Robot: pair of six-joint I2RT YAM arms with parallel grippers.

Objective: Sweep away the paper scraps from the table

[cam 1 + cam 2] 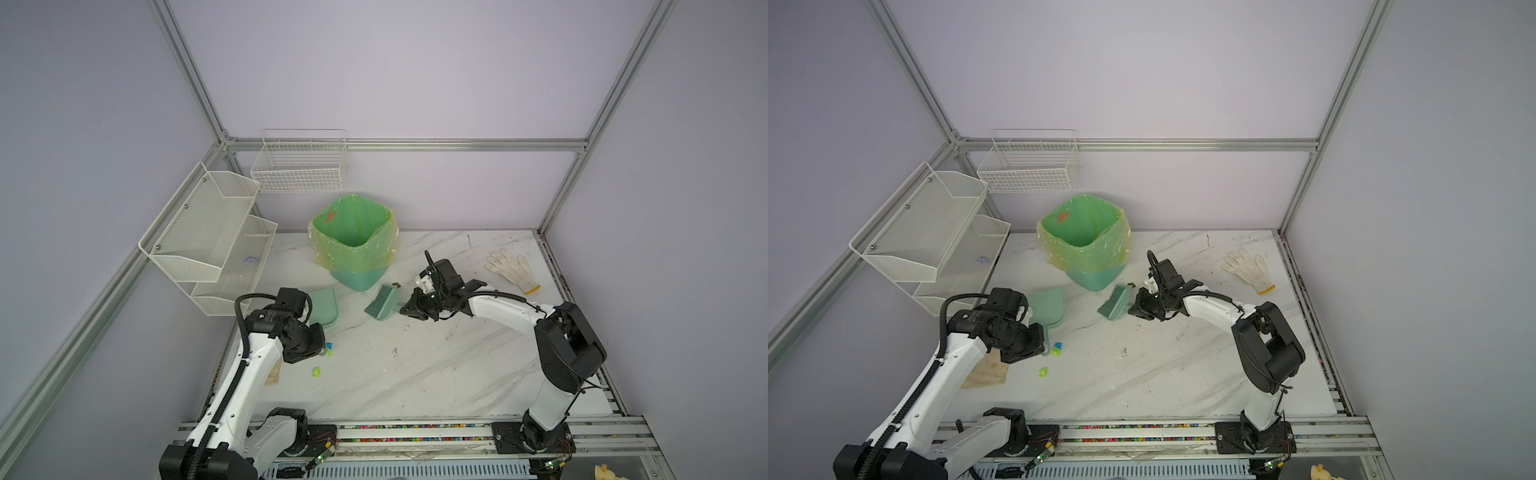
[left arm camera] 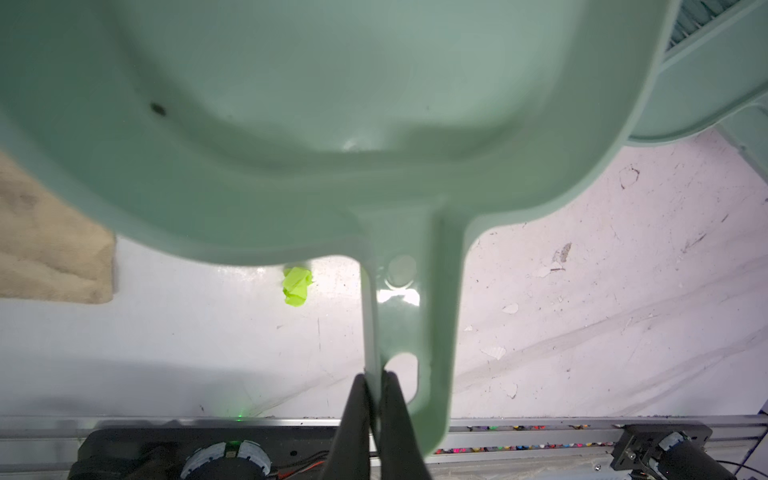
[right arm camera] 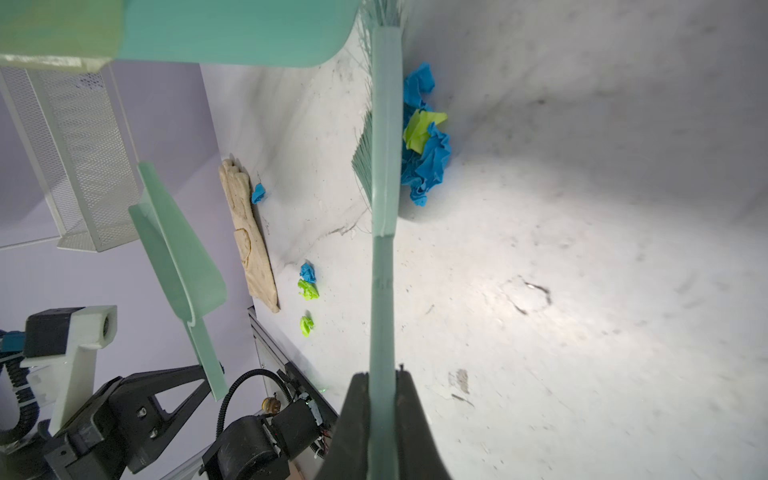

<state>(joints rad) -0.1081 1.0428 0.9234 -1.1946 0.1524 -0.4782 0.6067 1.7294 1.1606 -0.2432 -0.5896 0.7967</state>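
1. The left gripper (image 2: 374, 376) is clamping the dustpan (image 2: 291, 124) by its handle's edge, with the pan raised off the table (image 1: 436, 365); the right gripper (image 3: 381, 376) is clamping the brush (image 3: 384, 166) by its handle.
2. The paper scraps (image 3: 426, 149) are lying bunched just beside the bristles; others are lying scattered near the beige glove (image 3: 249, 237).
3. The scraps are appearing light, soft and crumpled; they are likely to skitter under fast strokes; pinching them singly is looking impractical; the bristles should be taking them low and slowly.

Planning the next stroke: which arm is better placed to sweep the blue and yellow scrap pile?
Right, probably. The right gripper is shut on the brush, whose head sits right beside the paper scraps. The left gripper holds only the dustpan, good for catching.
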